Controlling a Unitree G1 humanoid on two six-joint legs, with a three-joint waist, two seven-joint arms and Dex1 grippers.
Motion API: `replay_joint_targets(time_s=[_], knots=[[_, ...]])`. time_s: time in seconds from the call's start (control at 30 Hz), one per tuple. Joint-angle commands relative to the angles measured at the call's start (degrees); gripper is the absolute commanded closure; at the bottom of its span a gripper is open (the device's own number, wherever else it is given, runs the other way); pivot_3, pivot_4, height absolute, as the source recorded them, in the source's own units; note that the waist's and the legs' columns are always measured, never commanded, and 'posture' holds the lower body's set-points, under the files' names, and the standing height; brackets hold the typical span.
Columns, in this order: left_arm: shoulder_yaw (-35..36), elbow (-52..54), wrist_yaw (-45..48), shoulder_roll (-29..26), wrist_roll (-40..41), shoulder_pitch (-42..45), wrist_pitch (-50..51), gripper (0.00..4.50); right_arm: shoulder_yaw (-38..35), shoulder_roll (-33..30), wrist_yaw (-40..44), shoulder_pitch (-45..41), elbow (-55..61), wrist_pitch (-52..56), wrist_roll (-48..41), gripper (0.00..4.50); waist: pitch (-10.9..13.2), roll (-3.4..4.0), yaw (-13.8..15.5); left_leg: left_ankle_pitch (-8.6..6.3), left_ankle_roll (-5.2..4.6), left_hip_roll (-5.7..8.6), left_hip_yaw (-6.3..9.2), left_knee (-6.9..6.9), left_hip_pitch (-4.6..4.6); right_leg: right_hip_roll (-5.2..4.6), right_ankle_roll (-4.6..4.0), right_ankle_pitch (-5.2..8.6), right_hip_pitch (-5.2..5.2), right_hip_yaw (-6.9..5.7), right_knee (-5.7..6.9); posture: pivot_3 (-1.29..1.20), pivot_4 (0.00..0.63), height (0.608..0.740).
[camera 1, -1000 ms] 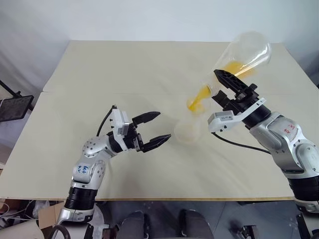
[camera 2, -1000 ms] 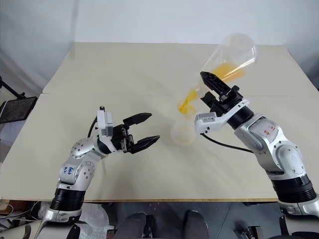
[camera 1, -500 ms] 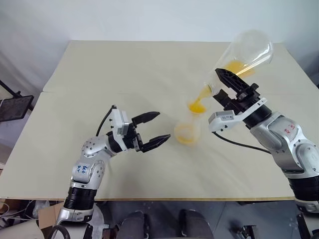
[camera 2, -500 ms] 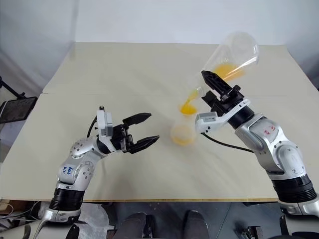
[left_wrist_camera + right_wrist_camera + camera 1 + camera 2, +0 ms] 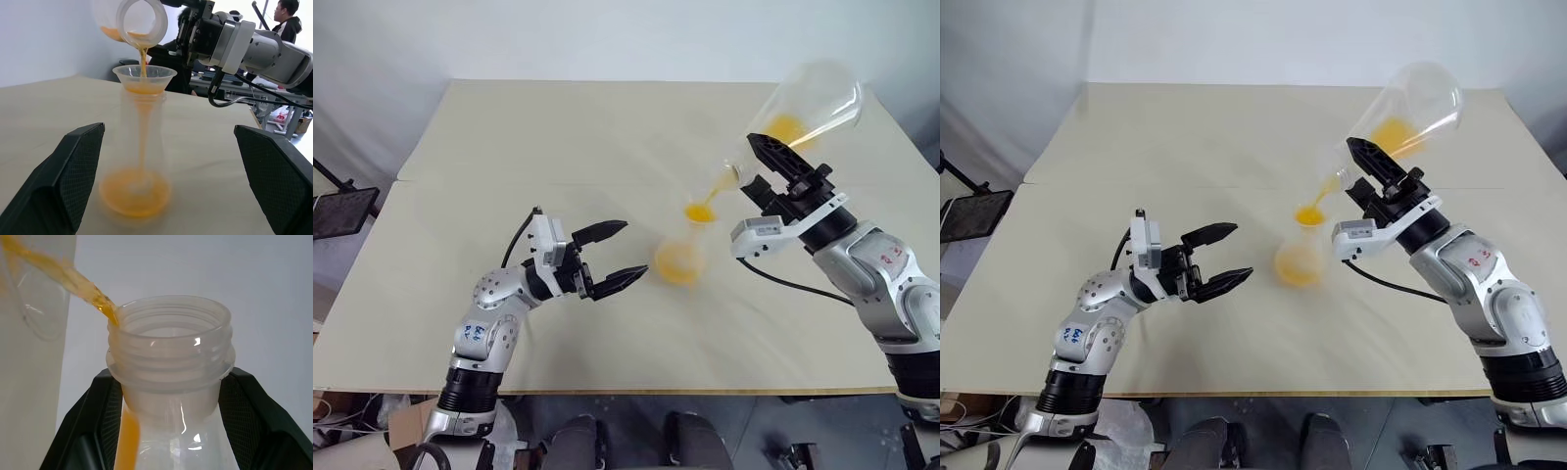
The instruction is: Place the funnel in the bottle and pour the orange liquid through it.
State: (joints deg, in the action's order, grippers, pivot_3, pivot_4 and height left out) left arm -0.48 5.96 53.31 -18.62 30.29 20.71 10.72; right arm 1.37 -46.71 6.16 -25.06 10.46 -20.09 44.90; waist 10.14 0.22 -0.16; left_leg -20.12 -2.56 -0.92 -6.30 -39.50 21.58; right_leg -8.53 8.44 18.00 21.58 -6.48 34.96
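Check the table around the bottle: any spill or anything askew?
Nothing stands out. The orange liquid runs into the funnel, which sits straight in the upright bottle; the table nearby looks dry.

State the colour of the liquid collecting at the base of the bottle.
Translucent yellow-orange liquid in the clear bottle; the left wrist view shows it best.

The bottle is clear, smooth plastic with a faint frosted haze. The funnel seated in its neck is thin translucent plastic with a glossy rim. The orange liquid is translucent and glossy. The tilted flask is clear glossy plastic with a moulded screw thread. The gripper fingers are matt black with finely textured pads. The table has a matt, smooth beige surface. The arm housings are satin silver metal.
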Motion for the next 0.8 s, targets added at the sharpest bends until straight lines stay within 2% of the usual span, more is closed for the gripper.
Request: replay_joint_targets(time_s=[0.03, 0.8], knots=[[0.22, 1.47, 0.07, 0.09, 0.48, 0.30, -0.59, 0.00, -2.85, -1.30, -1.00, 0.04, 1.66, -0.31, -0.15, 2.06, 0.00, 0.00, 0.00, 0.00, 0.00, 0.00, 0.00, 0.00, 0.00, 0.00, 0.00, 0.00, 0.00, 0.00, 0.00, 0.00, 0.150, 0.740], [0.72, 1.76, -1.23, 0.57, 0.23, -0.02, -1.41, 0.00, -2.41, -1.41, -2.10, -0.51, 0.32, -2.20, 0.47, 2.06, 0.00, 0.00, -0.01, 0.00, 0.00, 0.00, 0.00, 0.00, 0.00, 0.00, 0.00, 0.00, 0.00, 0.00, 0.00, 0.00, 0.150, 0.740]])
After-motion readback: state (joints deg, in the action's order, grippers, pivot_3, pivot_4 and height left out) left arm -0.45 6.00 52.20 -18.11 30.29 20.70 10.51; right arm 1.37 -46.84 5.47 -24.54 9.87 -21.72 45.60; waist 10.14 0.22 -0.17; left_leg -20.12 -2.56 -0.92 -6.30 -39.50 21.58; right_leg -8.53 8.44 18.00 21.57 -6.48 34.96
